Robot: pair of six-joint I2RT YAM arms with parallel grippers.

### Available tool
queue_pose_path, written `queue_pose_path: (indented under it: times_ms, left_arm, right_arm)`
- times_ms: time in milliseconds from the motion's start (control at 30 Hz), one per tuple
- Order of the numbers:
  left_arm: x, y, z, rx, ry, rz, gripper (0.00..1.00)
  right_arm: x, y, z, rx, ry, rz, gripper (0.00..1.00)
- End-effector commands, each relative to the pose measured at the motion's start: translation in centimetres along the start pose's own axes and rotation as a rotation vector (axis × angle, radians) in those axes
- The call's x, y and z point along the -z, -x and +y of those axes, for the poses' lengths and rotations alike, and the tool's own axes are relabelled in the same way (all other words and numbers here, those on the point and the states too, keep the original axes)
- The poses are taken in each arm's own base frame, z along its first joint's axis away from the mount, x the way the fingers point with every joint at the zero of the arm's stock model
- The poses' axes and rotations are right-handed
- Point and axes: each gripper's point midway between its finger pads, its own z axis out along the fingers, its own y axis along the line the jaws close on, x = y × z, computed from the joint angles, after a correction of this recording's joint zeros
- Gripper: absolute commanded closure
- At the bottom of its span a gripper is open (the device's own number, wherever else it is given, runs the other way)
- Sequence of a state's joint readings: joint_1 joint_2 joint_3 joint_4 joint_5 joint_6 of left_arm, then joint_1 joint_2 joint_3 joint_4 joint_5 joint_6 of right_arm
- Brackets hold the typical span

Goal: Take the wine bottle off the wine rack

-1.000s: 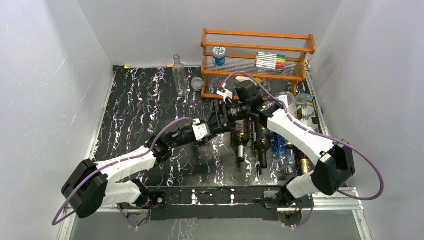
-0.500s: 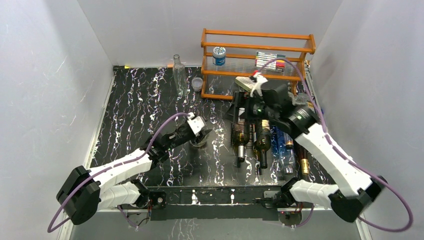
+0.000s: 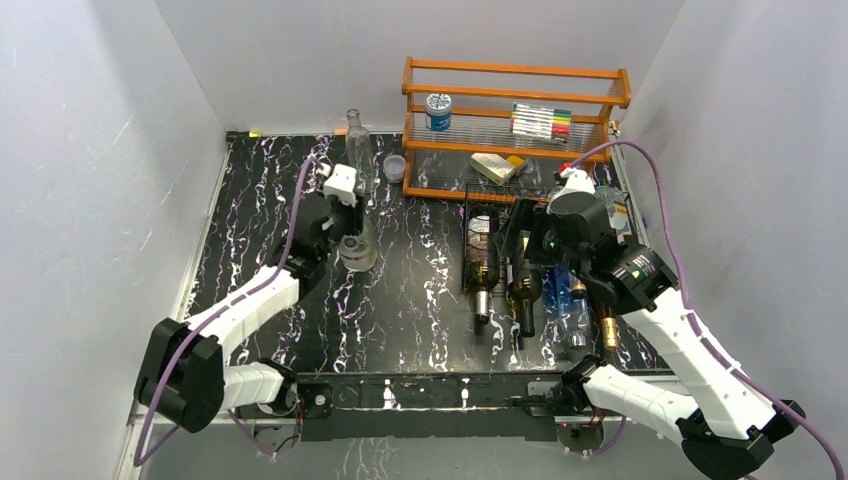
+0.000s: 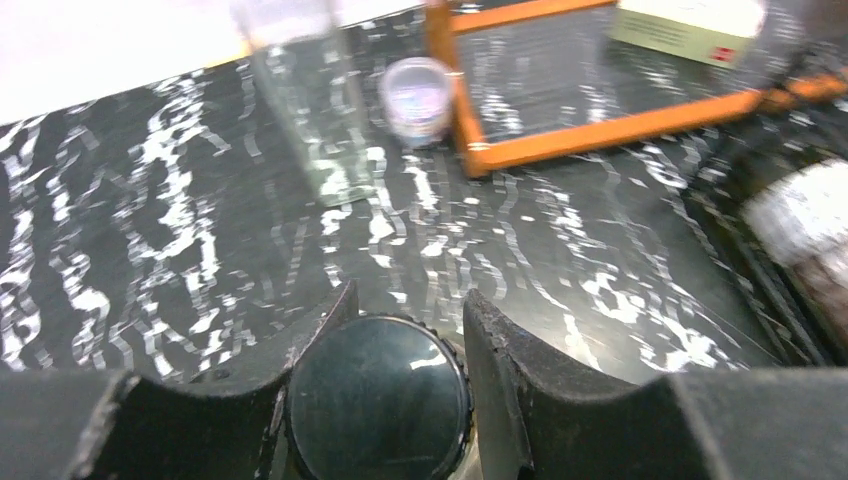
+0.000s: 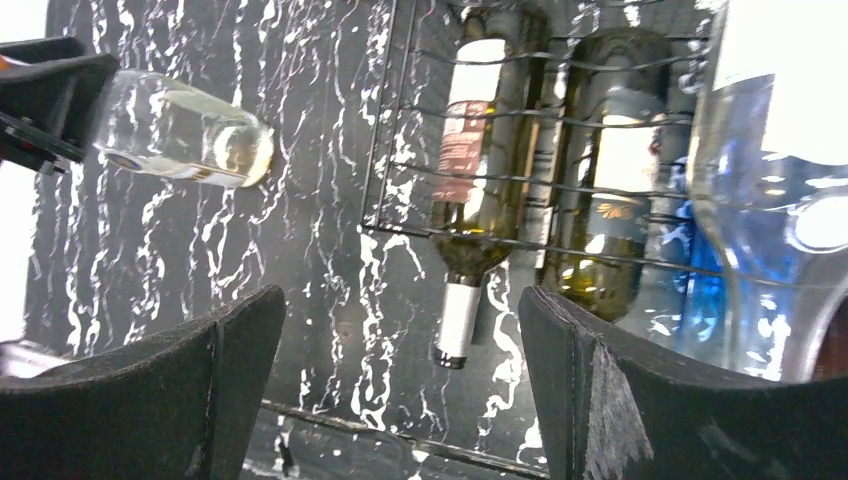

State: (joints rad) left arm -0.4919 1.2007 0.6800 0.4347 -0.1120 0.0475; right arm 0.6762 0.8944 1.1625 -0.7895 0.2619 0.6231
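Glass wine bottle (image 3: 357, 252) is upright, neck up.

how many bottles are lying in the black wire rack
4: a white-capped bottle in the leftmost slot, a dark bottle beside it, a blue bottle, then a gold-capped bottle at the right. The right arm covers part of the wine rack, so more may be hidden.

The whole black white-veined table (image 3: 260, 200) is seen from high behind. The left wrist view is taken low and near, toward the orange wooden shelf (image 4: 600, 130). The low black wire-mesh rack (image 5: 400, 230) — seen closely by the right wrist — is shared with the top view.
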Motion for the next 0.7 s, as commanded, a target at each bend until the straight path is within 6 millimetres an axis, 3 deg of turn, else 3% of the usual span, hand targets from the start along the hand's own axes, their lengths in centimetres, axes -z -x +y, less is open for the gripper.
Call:
queue_pose_path:
  times_ms: [0, 133, 333, 667]
  left_arm:
    - [-0.7, 7.5, 6.3, 0.087, 0.218, -0.176, 1.0]
    - [-2.6, 8.0, 11.1, 0.105, 0.328, -0.188, 1.0]
    - [-6.1, 8.5, 17.2, 0.171, 0.438, -0.208, 1.0]
    - [-12.6, 9.7, 20.3, 0.161, 0.419, -0.23, 1.0]
  right_arm:
    - [2.5, 5.0, -0.2, 0.024, -0.05, -0.166, 0.02]
    - [4.1, 5.9, 0.7, 0.109, 0.034, -0.216, 0.02]
    - [4.5, 4.8, 0.8, 0.155, 0.089, -0.209, 0.02]
    - [4.9, 4.4, 0.1, 0.149, 0.061, -0.2, 0.02]
